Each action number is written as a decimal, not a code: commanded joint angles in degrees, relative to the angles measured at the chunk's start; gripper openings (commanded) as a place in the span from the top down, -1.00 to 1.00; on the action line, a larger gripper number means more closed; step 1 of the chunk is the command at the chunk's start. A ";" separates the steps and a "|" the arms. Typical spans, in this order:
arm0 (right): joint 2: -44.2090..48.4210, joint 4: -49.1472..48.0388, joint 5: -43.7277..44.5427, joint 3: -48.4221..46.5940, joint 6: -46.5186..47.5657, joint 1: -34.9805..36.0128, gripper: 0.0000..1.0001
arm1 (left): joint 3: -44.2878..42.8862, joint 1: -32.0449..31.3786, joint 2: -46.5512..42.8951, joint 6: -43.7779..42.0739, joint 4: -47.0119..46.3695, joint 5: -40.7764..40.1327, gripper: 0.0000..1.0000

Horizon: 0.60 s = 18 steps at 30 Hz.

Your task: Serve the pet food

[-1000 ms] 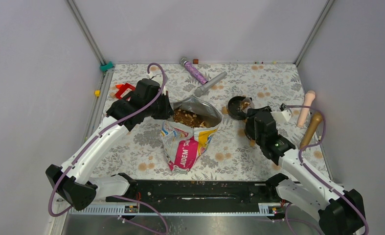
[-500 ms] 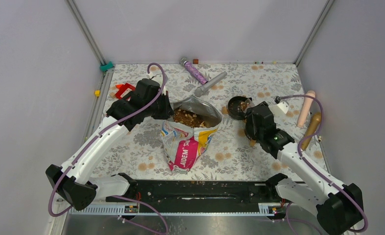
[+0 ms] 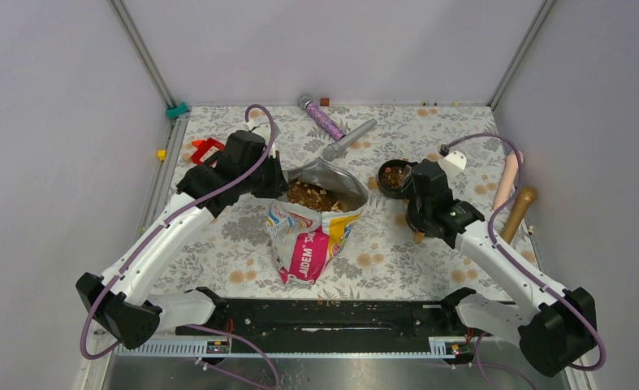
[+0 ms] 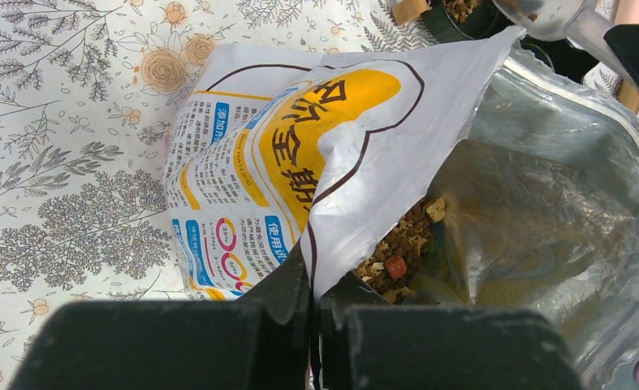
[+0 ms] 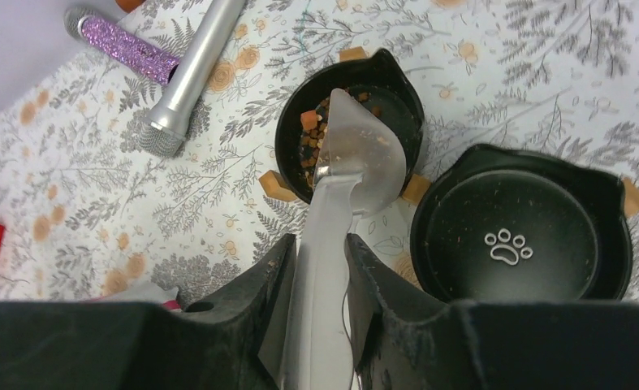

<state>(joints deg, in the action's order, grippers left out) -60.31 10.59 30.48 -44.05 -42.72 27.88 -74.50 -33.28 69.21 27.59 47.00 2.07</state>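
Note:
The pet food bag [image 3: 308, 240] stands open at mid table with brown kibble [image 3: 316, 196] inside. My left gripper [image 3: 277, 185] is shut on the bag's left rim. In the left wrist view its jaws [image 4: 314, 296] pinch the white rim of the bag [image 4: 300, 146], with kibble [image 4: 401, 248] just beyond. My right gripper [image 5: 320, 252] is shut on the handle of a clear plastic scoop [image 5: 356, 154]. The scoop's bowl hangs tilted over a small black bowl [image 5: 397, 81] that holds some kibble [image 5: 312, 138]. That bowl also shows in the top view [image 3: 394, 177].
A second black bowl with a paw print [image 5: 527, 236] sits empty beside the first. A grey microphone [image 3: 348, 139] and a purple glitter stick [image 3: 322, 119] lie at the back. A red clip [image 3: 205, 149] lies at far left, and pink [image 3: 507, 183] and wooden [image 3: 517, 213] handles at the right edge.
My right gripper has moved a little left and back with the scoop over the small bowl, and more kibble shows in that bowl. My left gripper and the bag have not moved.

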 commanded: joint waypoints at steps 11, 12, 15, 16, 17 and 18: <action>-3.68 10.02 -0.67 -12.52 19.87 -0.33 1.00 | -1.25 -0.38 0.62 -0.43 -1.23 2.52 1.00; -3.77 10.19 -0.38 -12.44 20.30 -0.33 1.00 | -1.50 -0.32 0.75 -0.51 -0.96 2.54 1.00; -4.31 11.32 -1.37 -12.45 20.56 -0.28 1.00 | -1.62 -0.32 0.74 -0.70 -0.83 2.41 1.00; -4.18 12.11 -1.36 -12.82 20.23 -0.32 1.00 | -1.60 -0.35 0.76 -0.73 -0.79 2.28 1.00; -3.78 12.48 -1.08 -12.92 19.85 -0.29 1.00 | -1.65 -0.32 0.84 -0.77 -0.74 2.31 1.00; -3.13 12.48 -0.60 -12.75 19.11 -0.28 1.00 | -1.79 -0.30 1.10 -0.71 -0.54 2.43 1.00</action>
<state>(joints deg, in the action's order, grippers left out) -64.18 20.93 27.90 -53.89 -24.43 27.83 -74.52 -33.28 69.60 27.22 46.85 2.22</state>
